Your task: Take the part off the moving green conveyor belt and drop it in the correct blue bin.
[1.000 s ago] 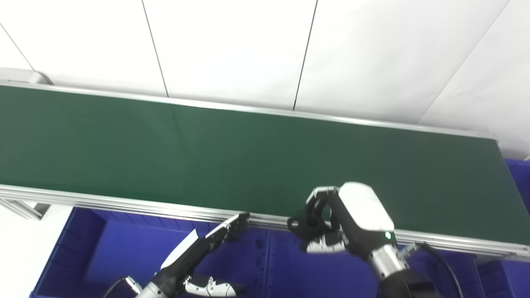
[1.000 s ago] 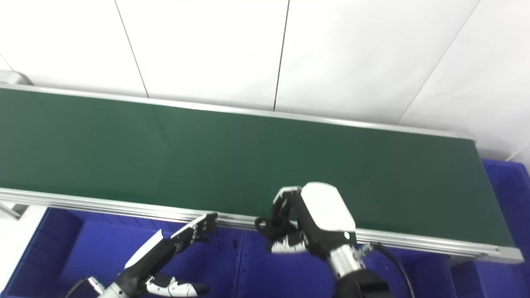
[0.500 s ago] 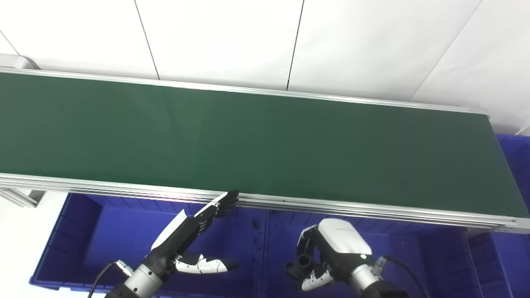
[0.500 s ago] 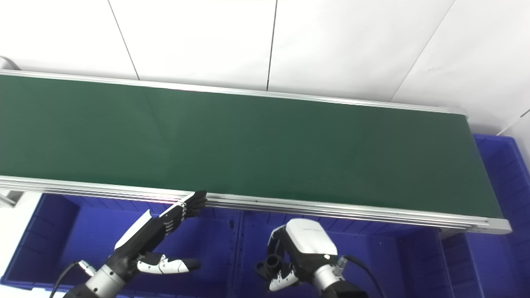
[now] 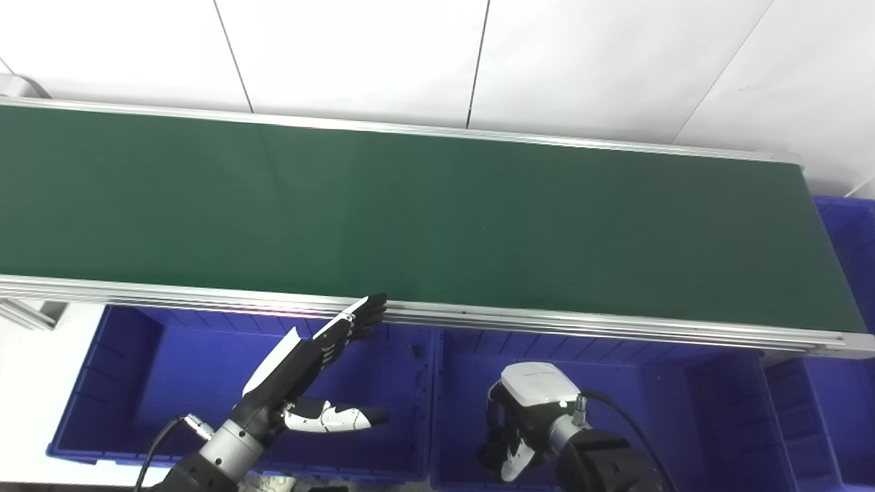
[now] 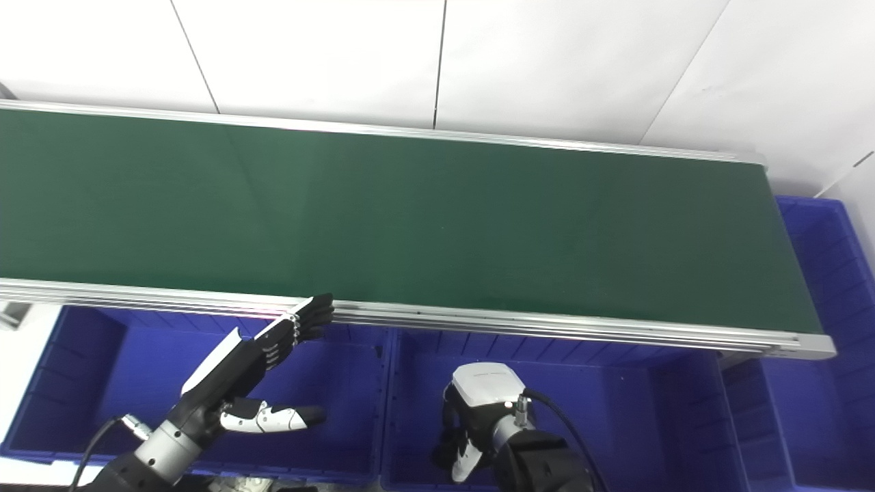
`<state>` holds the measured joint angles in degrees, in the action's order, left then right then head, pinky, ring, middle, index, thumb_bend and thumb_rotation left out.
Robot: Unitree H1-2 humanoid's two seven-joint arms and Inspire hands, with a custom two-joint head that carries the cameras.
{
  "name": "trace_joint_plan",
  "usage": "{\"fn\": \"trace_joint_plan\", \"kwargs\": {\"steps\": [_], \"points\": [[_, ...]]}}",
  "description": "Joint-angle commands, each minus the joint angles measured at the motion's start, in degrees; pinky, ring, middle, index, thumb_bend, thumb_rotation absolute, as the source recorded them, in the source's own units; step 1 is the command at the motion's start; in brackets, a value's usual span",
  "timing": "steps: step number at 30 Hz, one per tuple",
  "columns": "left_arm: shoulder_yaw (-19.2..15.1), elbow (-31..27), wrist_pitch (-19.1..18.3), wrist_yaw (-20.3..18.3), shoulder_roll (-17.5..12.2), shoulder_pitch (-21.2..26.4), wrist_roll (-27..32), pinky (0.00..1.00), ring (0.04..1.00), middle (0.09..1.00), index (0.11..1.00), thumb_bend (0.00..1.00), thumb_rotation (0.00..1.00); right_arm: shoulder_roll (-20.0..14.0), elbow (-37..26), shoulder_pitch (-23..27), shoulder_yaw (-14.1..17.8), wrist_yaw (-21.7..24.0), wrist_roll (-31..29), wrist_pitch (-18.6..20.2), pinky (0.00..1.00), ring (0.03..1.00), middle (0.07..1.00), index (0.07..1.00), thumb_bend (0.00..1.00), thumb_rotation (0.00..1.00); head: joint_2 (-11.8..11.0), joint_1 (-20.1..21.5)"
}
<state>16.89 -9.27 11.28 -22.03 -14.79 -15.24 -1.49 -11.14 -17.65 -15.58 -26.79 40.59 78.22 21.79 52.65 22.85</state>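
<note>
Bins first: we see a left blue bin [image 5: 102,383] under the near rail of the green conveyor belt [image 5: 410,219], and our left robot hand [image 5: 307,372] hangs over it with fingers straight and close together, thumb out sideways, holding nothing. Its fingertips [image 5: 369,311] reach up to the belt rail [image 5: 205,295], touching or just short, we cannot tell. We judge it is parked there out of the way, waiting, since the belt surface shows no part on it.

Middle blue bin [image 5: 670,410] sits just right of the divider wall, and our right robot hand [image 5: 523,417] is lowered inside it, palm turned down, fingers curled in tight. Something dark sits under those fingers, likely the part [image 5: 493,447], but it is mostly hidden, so we cannot tell if it is gripped or already let go. We judge the hand is low in the bin so the part falls short and stays inside.

Far right, another blue bin [image 6: 834,273] sits past the belt end, not in use now.
</note>
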Motion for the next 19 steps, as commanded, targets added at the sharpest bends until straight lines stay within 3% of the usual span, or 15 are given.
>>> {"fn": "trace_joint_plan", "kwargs": {"steps": [1, 2, 5, 9, 11, 15, 19], "points": [[-0.31, -1.86, 1.34, 0.13, -0.29, -0.18, 0.83, 0.91, 0.932, 0.950, 0.949, 0.76, 0.30, 1.16, -3.50, -1.25, 0.93, -2.45, 1.20, 0.63, 0.50, 0.668, 0.782, 0.880, 0.71, 0.21, 0.00, -0.05], [-0.31, -2.02, 1.36, 0.08, -0.36, -0.30, 0.88, 0.91, 0.931, 0.950, 0.949, 0.76, 0.30, 1.87, -4.68, -2.23, 1.59, -4.10, 1.20, 0.69, 0.58, 0.734, 0.818, 0.893, 0.69, 0.24, 0.18, -0.39], [-0.36, -2.79, 0.57, -0.21, -0.65, -0.65, 1.40, 0.91, 0.933, 0.952, 0.950, 0.75, 0.29, 3.59, -8.23, -5.30, 3.21, -10.18, 0.03, -0.31, 0.57, 0.710, 0.811, 0.864, 0.73, 0.21, 0.44, -0.70], [-0.60, -3.55, 0.11, -0.39, -1.05, -1.13, 1.56, 0.91, 0.931, 0.949, 0.948, 0.76, 0.28, 7.01, -14.01, -10.80, 5.55, -18.96, -5.98, -1.64, 0.66, 0.773, 0.832, 0.871, 0.71, 0.22, 0.63, -1.16], [-0.71, -3.82, 0.17, -0.34, -1.16, -1.33, 1.25, 0.90, 0.926, 0.947, 0.946, 0.75, 0.28, 8.66, -17.06, -13.52, 6.12, -20.97, -9.27, -1.86, 0.65, 0.774, 0.844, 0.889, 0.71, 0.25, 0.61, -1.50], [-0.72, -3.82, 0.40, -0.49, -1.36, -1.41, 1.17, 0.90, 0.929, 0.948, 0.946, 0.75, 0.27, 11.88, -22.79, -20.45, 6.47, -24.96, -18.79, -2.68, 0.64, 0.767, 0.838, 0.905, 0.73, 0.27, 0.20, -2.70], [-0.73, -3.10, 1.27, -0.36, -1.33, -1.27, 0.78, 0.90, 0.930, 0.949, 0.946, 0.75, 0.28, 12.12, -22.64, -26.16, 7.10, -32.22, -32.69, -9.08, 0.67, 0.794, 0.852, 0.911, 0.71, 0.24, -0.49, -4.30]]}}
